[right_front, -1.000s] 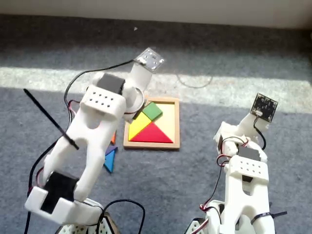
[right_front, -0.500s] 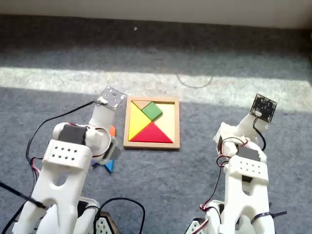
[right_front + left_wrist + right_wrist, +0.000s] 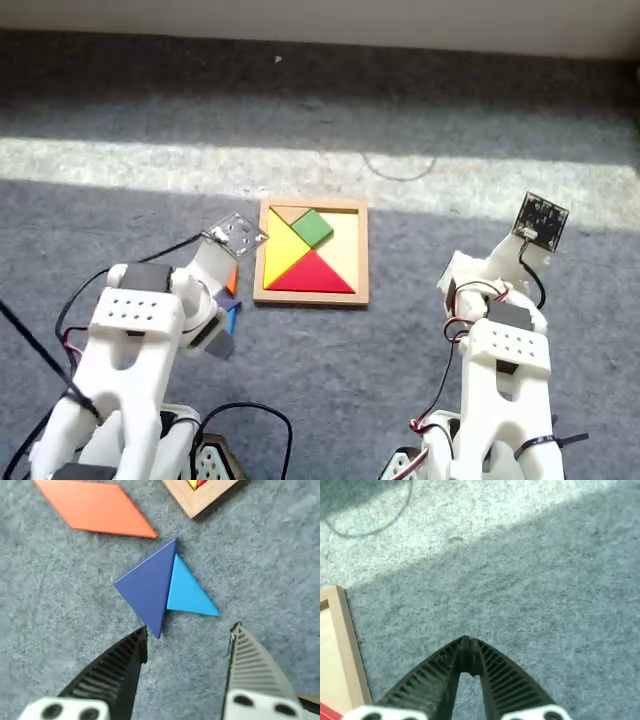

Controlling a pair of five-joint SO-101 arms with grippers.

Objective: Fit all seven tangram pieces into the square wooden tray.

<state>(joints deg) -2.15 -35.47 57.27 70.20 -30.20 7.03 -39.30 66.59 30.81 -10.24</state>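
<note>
**Q:** What is recorded at the left?

**A:** The left gripper (image 3: 188, 627) is held over the grey carpet (image 3: 400, 380) with its jaws spread wide and nothing gripped. Just beyond the fingertips a dark blue triangle (image 3: 147, 587) is seen touching a light blue triangle (image 3: 187, 592) edge to edge. An orange parallelogram (image 3: 95, 507) is noted close by, apart from both.

**Q:** And the tray?

**A:** The tray (image 3: 361, 250) is placed just right of those loose pieces. A yellow triangle (image 3: 280, 255), a green square (image 3: 313, 228) and a red triangle (image 3: 312, 272) are seated inside.

**Q:** The right?

**A:** The right gripper (image 3: 469, 642) is held above bare carpet beside the tray's edge, its jaws pressed together and empty.
</note>
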